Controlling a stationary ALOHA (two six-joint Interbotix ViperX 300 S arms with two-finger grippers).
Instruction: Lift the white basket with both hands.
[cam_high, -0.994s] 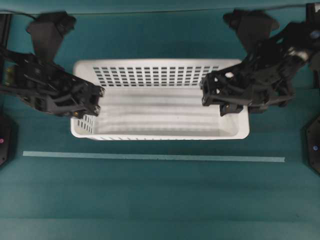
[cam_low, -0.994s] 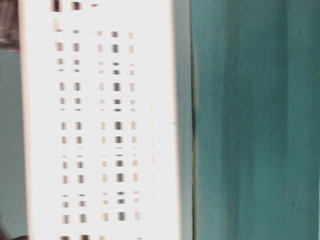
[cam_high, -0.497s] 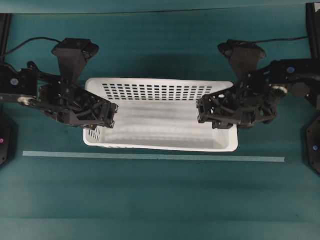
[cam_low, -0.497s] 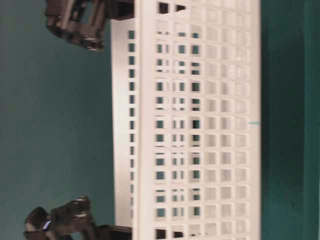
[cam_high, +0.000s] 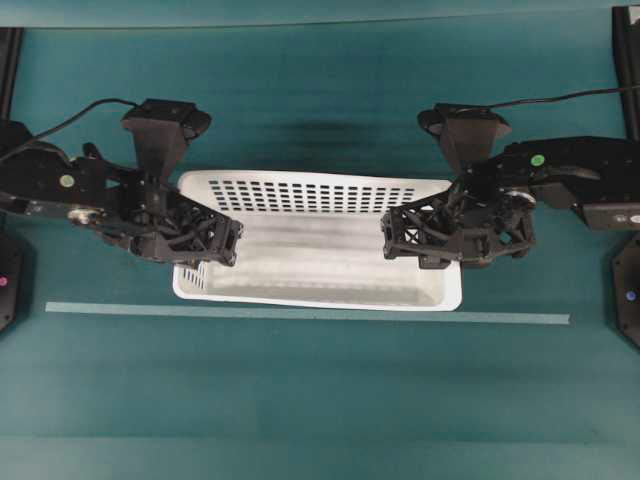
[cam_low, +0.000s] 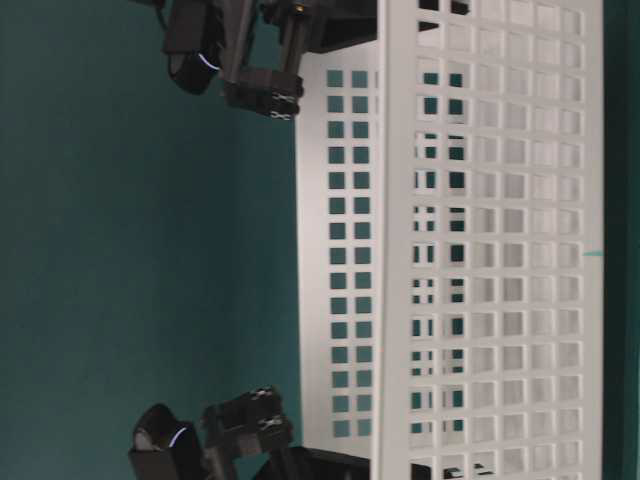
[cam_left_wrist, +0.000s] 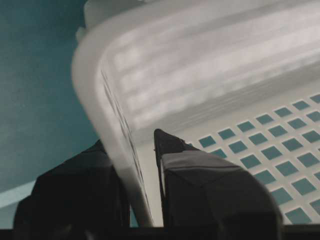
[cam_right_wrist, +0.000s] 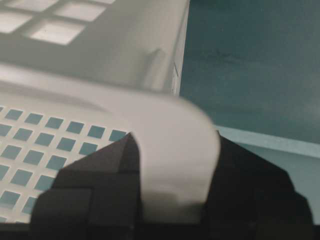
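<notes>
The white basket rests on the table between my two arms, just behind the tape line. My left gripper is shut on its left end wall. In the left wrist view one finger sits inside the basket and the other outside the rim. My right gripper is shut on the right end. The right wrist view shows the rounded rim pinched between both dark fingers. In the sideways table-level view the holed wall fills the right half. The basket holds nothing.
A pale tape line runs across the teal table in front of the basket. Black arm bases stand at the left edge and the right edge. Cables trail from both wrist cameras at the back.
The basket, held at both ends, has sunk lower: it looks smaller from overhead, and both grippers have drawn inward with it. The table-level view shows it shifted toward the table side.
</notes>
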